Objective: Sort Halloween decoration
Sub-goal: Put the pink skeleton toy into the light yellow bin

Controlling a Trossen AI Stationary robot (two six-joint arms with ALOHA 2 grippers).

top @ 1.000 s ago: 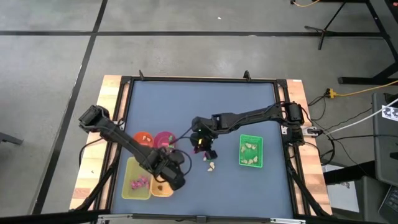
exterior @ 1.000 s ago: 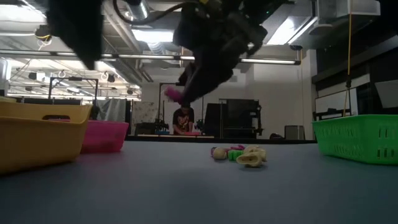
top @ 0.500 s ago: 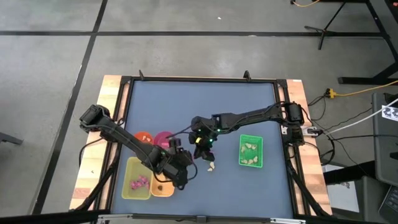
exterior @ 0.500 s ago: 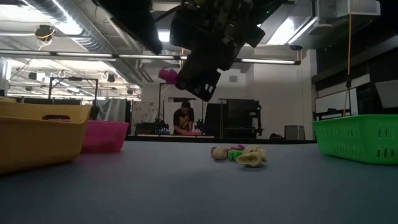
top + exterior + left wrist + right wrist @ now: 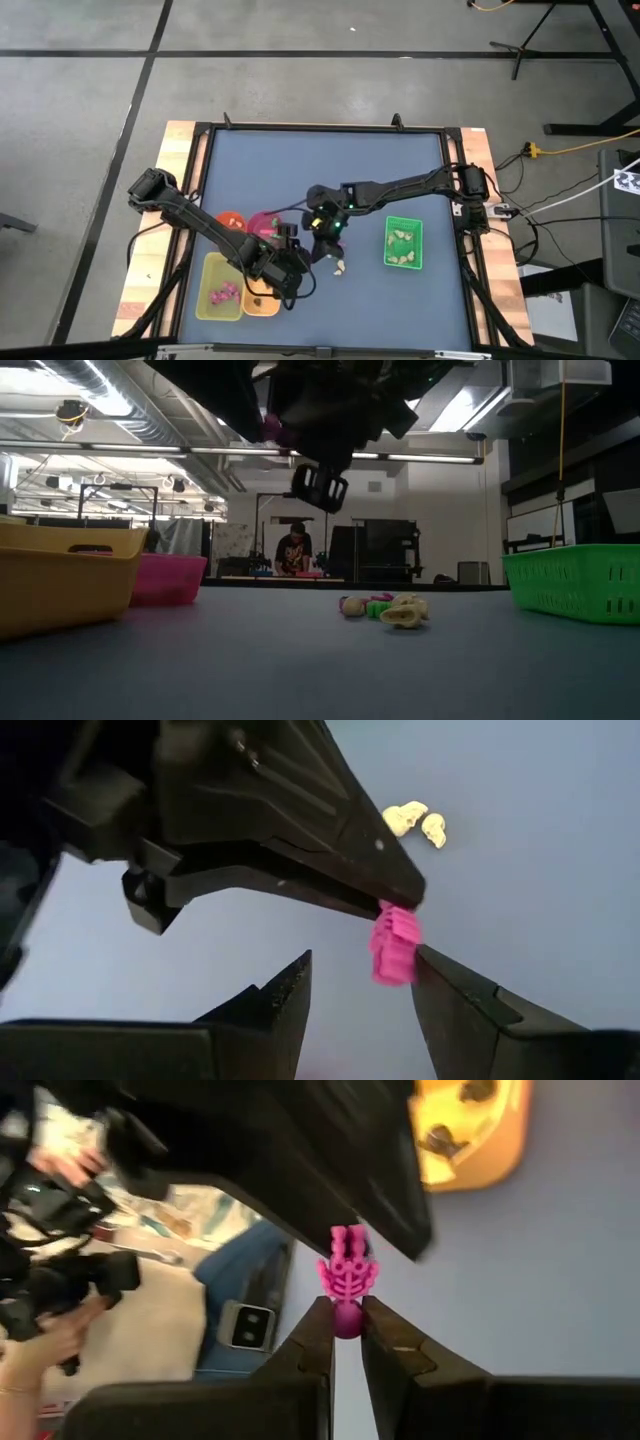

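A magenta skeleton trinket is held above the table in my right gripper, near the table's middle. My left gripper stands open right beside it, one finger on each side of the trinket. Whether its nearer finger touches the trinket I cannot tell. A few cream and green trinkets lie loose on the blue table. My right gripper pinches the magenta trinket by its lower end between its two fingertips. The rest of the trinket sticks out past the fingers, lifted clear of the table.
A yellow tray with magenta trinkets and an orange bowl with dark ones sit at the near left. Another orange bowl and a pink bowl stand behind them. A green tray holds cream trinkets on the right. A person sits in the room behind.
My right gripper has rolled about its own line and lifted the magenta trinket higher above the table. My left gripper has rolled too and shifted toward the table's right, up to the trinket, its fingers staying apart.
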